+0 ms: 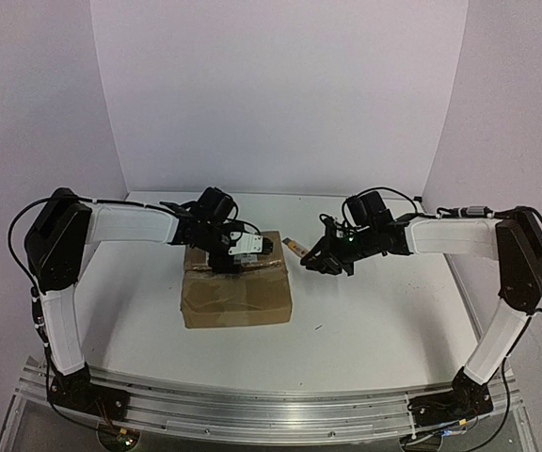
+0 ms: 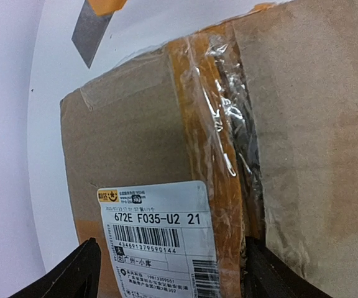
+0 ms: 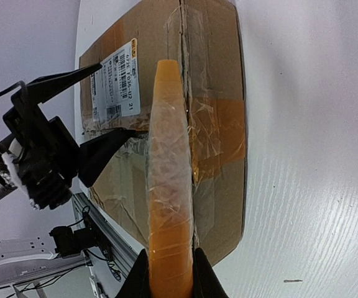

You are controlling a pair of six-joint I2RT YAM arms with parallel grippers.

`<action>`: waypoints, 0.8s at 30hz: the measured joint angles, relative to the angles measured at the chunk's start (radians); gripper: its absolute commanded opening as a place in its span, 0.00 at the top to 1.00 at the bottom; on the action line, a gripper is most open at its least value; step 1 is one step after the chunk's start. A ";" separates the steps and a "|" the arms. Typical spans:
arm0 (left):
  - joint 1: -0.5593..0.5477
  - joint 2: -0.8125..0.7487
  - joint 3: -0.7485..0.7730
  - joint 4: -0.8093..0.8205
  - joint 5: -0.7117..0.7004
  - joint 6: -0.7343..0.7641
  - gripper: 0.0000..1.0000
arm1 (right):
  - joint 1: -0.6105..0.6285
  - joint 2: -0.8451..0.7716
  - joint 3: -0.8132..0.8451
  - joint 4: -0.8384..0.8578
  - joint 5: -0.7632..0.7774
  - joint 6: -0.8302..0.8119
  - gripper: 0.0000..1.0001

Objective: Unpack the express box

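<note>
The express box (image 1: 238, 292) is a flat brown carton lying at the table's middle, with a white label (image 2: 160, 242) and orange and clear tape along its seam (image 2: 197, 124). My left gripper (image 1: 238, 250) hangs over the box's far end, open, with its fingers (image 2: 73, 273) on either side of the label. My right gripper (image 1: 332, 259) is to the right of the box, shut on an orange utility knife (image 3: 169, 186). The knife points toward the box (image 3: 216, 93), and its tip (image 1: 294, 247) is just off the box's far right corner. The grey blade also shows in the left wrist view (image 2: 89, 34).
White walls enclose the table at the back and both sides. An aluminium rail (image 1: 271, 410) runs along the near edge. The left arm's gripper body (image 3: 36, 161) shows in the right wrist view beside the box.
</note>
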 measured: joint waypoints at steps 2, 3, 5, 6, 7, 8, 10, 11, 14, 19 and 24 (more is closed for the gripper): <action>-0.002 0.015 -0.018 0.048 -0.038 0.001 0.23 | 0.000 0.000 0.000 0.003 0.000 0.000 1.00; -0.004 0.020 -0.030 0.076 -0.058 0.005 0.23 | 0.000 0.000 0.000 0.004 0.000 0.000 1.00; -0.008 0.022 -0.064 0.129 -0.083 0.019 0.23 | 0.000 0.000 0.000 0.006 0.000 0.000 1.00; -0.010 0.021 -0.083 0.159 -0.096 0.032 0.23 | 0.000 0.000 0.000 0.006 0.001 0.000 1.00; -0.012 0.021 -0.101 0.188 -0.107 0.044 0.25 | 0.000 0.000 0.000 0.006 0.000 0.000 1.00; -0.014 0.021 -0.124 0.226 -0.121 0.059 0.29 | 0.000 0.000 0.000 0.006 0.000 0.001 1.00; -0.016 0.021 -0.160 0.288 -0.138 0.084 0.43 | 0.000 0.000 0.000 0.010 0.000 0.001 1.00; -0.016 0.021 -0.174 0.314 -0.145 0.094 0.50 | 0.000 0.000 0.000 0.011 0.000 0.001 1.00; -0.018 0.019 -0.206 0.377 -0.161 0.122 0.74 | 0.000 0.000 -0.002 0.014 -0.002 0.001 1.00; -0.017 0.001 -0.226 0.494 -0.176 0.149 1.00 | -0.008 0.000 -0.027 0.024 -0.024 -0.001 1.00; -0.016 -0.047 -0.297 0.571 -0.163 0.171 1.00 | -0.017 -0.028 -0.056 0.054 -0.040 0.013 1.00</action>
